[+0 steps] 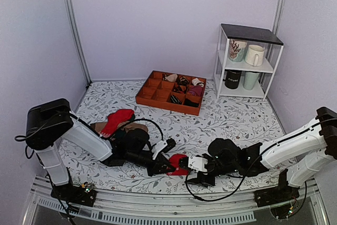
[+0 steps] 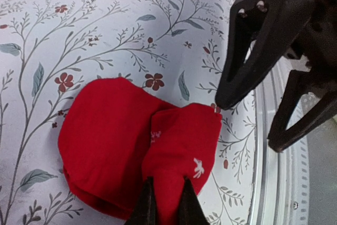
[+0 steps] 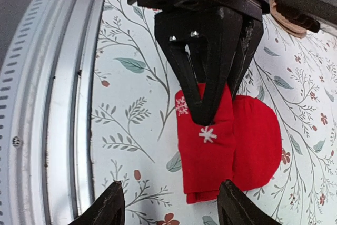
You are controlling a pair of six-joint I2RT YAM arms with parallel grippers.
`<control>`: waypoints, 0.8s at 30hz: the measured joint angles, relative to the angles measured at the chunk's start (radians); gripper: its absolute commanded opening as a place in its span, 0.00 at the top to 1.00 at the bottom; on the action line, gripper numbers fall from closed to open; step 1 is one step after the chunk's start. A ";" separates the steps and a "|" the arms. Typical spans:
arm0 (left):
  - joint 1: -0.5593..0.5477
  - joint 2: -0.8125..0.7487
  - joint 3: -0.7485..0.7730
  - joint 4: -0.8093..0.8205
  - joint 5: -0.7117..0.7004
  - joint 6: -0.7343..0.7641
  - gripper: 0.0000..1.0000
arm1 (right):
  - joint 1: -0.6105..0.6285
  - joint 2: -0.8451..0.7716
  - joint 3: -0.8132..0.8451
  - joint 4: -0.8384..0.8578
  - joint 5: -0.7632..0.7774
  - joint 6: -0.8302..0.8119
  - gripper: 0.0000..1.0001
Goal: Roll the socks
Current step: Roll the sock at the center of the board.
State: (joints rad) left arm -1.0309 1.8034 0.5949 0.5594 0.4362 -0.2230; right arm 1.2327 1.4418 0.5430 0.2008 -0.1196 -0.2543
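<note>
The socks (image 2: 113, 146) lie as a bright red, partly rolled bundle with small white snowflake marks on the flowered tablecloth near the front edge. They also show in the top view, socks (image 1: 179, 163), and in the right wrist view, socks (image 3: 253, 140). My left gripper (image 2: 167, 210) is shut, pinching a fold of the socks between its fingertips; it is seen from the other side as the left gripper (image 3: 206, 115). My right gripper (image 3: 171, 204) stands open just in front of the bundle's end, with nothing between its fingers. One right fingertip sits close to the bundle's corner.
A metal rail (image 3: 58, 104) runs along the table's front edge close beside the grippers. A heap of mixed socks (image 1: 117, 120) lies at the left. An orange compartment tray (image 1: 163, 105) with rolled bundles stands at the back, and a white shelf (image 1: 250, 33) with mugs at the back right.
</note>
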 measured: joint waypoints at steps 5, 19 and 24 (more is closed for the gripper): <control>0.006 0.003 0.005 -0.008 0.014 -0.007 1.00 | 0.029 0.069 0.014 0.020 0.111 -0.062 0.38; 0.015 0.010 0.007 -0.007 0.037 -0.009 1.00 | 0.065 0.196 0.080 0.069 0.260 -0.141 0.69; 0.015 0.004 0.000 -0.005 0.038 -0.006 0.62 | 0.065 0.223 0.101 0.066 0.258 -0.117 0.81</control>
State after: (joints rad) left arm -1.0157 1.8076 0.5953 0.5545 0.4744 -0.2287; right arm 1.2980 1.6650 0.6437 0.2668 0.1387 -0.3717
